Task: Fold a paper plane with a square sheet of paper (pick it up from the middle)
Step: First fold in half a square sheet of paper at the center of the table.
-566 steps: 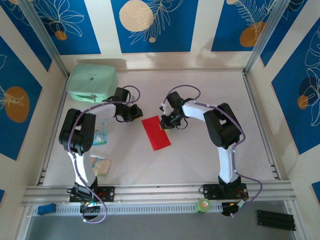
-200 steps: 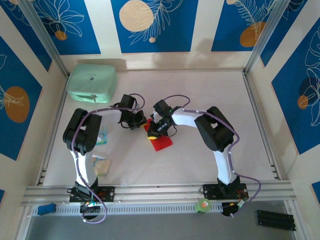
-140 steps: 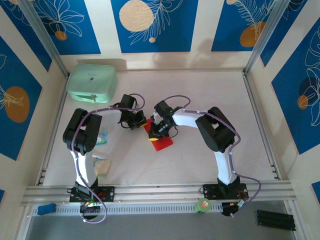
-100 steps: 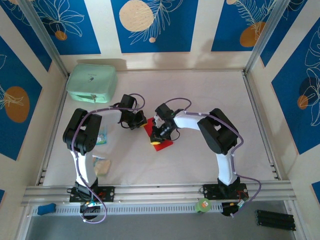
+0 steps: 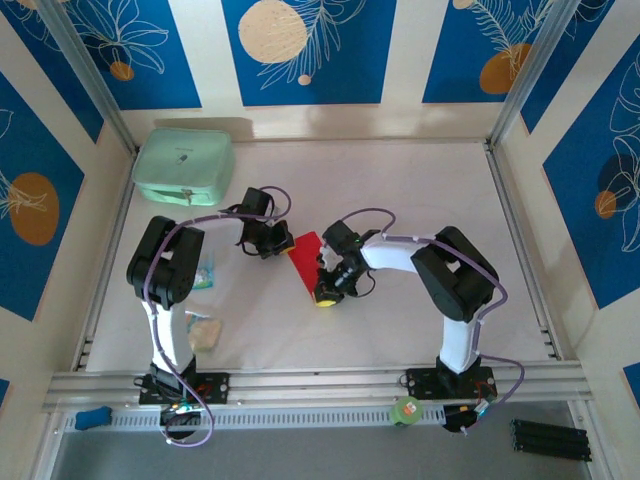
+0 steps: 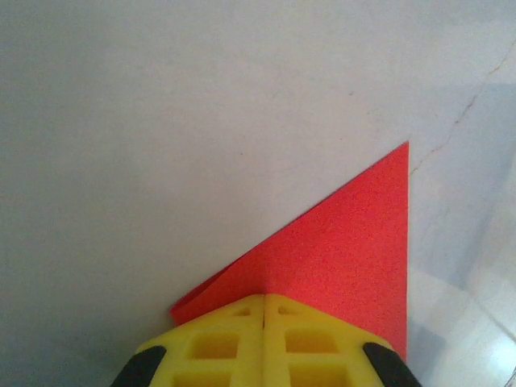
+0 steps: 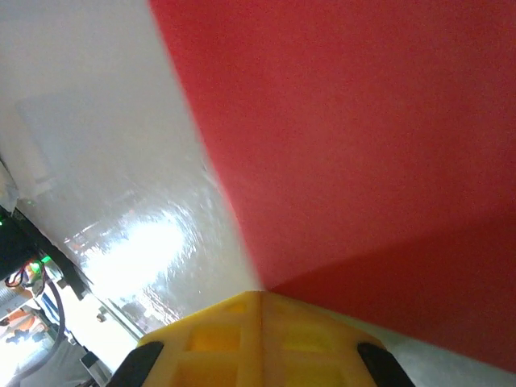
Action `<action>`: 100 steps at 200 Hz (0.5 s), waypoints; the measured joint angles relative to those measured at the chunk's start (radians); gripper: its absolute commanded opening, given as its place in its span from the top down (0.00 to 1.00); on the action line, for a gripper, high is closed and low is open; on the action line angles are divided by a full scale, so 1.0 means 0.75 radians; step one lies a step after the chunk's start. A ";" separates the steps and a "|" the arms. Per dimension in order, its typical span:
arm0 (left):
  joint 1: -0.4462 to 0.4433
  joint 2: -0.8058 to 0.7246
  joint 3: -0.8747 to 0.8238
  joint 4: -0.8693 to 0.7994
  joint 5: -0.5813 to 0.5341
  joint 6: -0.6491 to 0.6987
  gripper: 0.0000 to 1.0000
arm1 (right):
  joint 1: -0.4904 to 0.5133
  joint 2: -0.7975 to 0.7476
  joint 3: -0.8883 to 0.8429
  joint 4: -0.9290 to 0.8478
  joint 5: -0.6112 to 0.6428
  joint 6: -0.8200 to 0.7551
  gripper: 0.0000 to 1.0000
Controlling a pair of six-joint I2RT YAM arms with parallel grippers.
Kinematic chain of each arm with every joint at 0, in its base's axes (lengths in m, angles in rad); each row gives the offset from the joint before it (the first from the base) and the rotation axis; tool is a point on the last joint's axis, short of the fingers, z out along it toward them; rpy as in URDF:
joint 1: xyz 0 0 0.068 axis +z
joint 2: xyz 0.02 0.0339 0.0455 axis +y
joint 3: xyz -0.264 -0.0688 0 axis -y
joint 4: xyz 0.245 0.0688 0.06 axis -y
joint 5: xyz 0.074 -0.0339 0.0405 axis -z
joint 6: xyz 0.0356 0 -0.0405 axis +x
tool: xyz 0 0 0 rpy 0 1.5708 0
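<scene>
**Two Clenched Grippers Bracket Folded Red Sheet at Mid-Table**

The square sheet of paper point(image 5: 306, 255), doubled over into a narrow red strip, lies flat near the middle of the white table point(image 5: 430, 200). Its long axis runs from the far side toward the arm bases, leaning slightly right. The left gripper point(image 5: 281, 243) sits at the strip's far-left corner and the right gripper point(image 5: 326, 296) at its near end, so the paper lies between the two tools and touches both.

In the left wrist view the yellow fingers point(image 6: 218, 351) are clamped together with no gap. Their tips rest where two layers meet at a folded edge, and a sharp corner points away ahead and to the right. The right wrist view shows that gripper's fingers likewise pressed tight, tips down on red paper beside a crease.

Both look to be pressing the sheet to the table rather than pinching it, though a grip on an edge cannot be ruled out. The next fold likely turns on the lengthwise line between them, with the right arm placed to work along it. The mint-green case point(image 5: 184, 165) stands well apart, far left.
</scene>
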 measured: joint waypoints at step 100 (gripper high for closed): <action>-0.022 -0.018 0.053 -0.047 0.033 0.100 0.84 | -0.134 -0.032 0.178 0.072 0.131 -0.013 0.97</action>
